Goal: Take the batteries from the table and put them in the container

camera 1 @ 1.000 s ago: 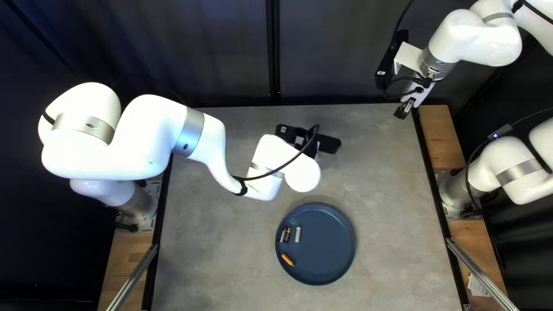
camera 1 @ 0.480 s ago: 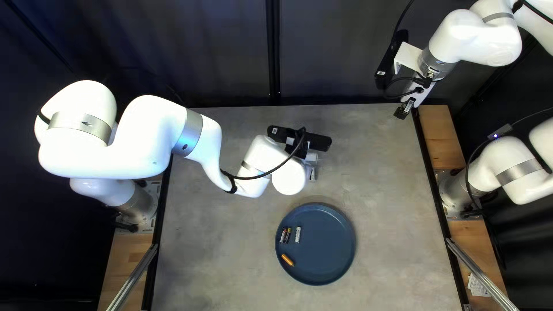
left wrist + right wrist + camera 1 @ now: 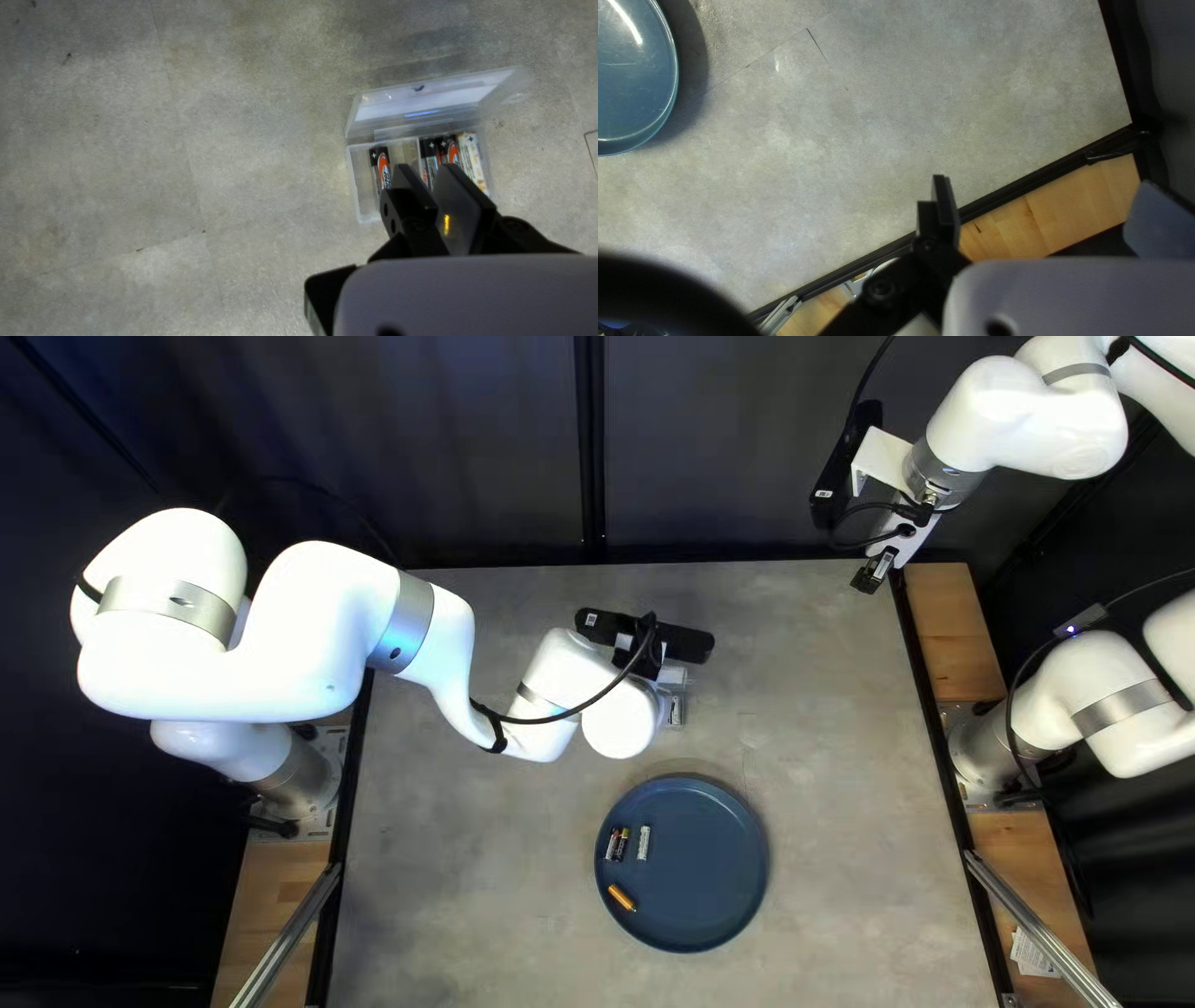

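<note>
A clear plastic battery case (image 3: 364,205) lies on the table with its lid (image 3: 434,100) folded open. Several batteries (image 3: 380,170) lie side by side in it, with one slot free. My left gripper (image 3: 426,179) hovers over that case, fingers shut; I make out nothing gripped between them, only a small yellow glint. In the top left view the case (image 3: 674,707) peeks out beside my left wrist. A blue plate (image 3: 719,915) holds two black batteries (image 3: 617,845), a silver one (image 3: 643,843) and an orange one (image 3: 621,897). My right gripper (image 3: 873,577) hangs open above the table's far right corner.
The right wrist view shows the plate's rim (image 3: 668,93), the table's black edge (image 3: 1017,186) and a wooden side board (image 3: 1041,219). Only one finger (image 3: 941,205) of the right gripper shows there. Bare grey tabletop (image 3: 467,896) surrounds the plate.
My left arm has drawn its wrist leftward, uncovering the battery case beside it; over the last half second it barely moved. The right arm and the plate's batteries stayed put.
</note>
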You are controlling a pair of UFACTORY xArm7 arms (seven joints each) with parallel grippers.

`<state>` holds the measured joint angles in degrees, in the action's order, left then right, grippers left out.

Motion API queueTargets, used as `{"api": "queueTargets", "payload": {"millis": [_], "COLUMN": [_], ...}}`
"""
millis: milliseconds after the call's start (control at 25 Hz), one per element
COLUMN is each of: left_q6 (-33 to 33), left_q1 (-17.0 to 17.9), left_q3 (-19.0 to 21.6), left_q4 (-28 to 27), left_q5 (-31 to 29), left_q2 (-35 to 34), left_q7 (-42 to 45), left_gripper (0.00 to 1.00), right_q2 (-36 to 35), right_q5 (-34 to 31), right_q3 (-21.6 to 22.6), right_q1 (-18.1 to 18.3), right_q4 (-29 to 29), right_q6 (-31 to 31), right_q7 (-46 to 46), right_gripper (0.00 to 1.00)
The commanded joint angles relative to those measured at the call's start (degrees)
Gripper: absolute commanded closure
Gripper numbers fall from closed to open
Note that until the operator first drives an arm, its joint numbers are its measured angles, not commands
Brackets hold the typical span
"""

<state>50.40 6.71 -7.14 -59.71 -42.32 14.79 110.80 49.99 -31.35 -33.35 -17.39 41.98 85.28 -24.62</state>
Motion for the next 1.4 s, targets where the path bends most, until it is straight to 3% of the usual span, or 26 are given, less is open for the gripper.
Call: {"api": "queueTargets", "payload": {"millis": [40, 280, 760, 1400], "left_q6": [4.25, 6.26, 1.72, 0.34], "left_q1": [1.23, 2.99, 2.82, 3.34], "left_q3": [-0.39, 0.1, -1.62, -1.98], "left_q4": [-1.43, -3.94, -2.21, -2.27], "left_q5": [0.09, 0.09, -4.63, -6.29], "left_q2": [0.79, 3.17, 5.05, 7.09], "left_q7": [5.86, 10.64, 16.07, 19.52], "left_gripper": [1.0, 1.0, 1.0, 1.0], "right_q2": [0.0, 0.0, 0.0, 0.0], "right_q5": [0.0, 0.0, 0.0, 0.0], "right_q3": [0.0, 0.0, 0.0, 0.0], "right_q1": [0.0, 0.0, 0.0, 0.0], "right_q4": [0.0, 0.0, 0.0, 0.0], "right_q6": [0.0, 0.0, 0.0, 0.0], "right_q7": [0.0, 0.0, 0.0, 0.0], "right_gripper": [0.0, 0.0, 0.0, 0.0]}}
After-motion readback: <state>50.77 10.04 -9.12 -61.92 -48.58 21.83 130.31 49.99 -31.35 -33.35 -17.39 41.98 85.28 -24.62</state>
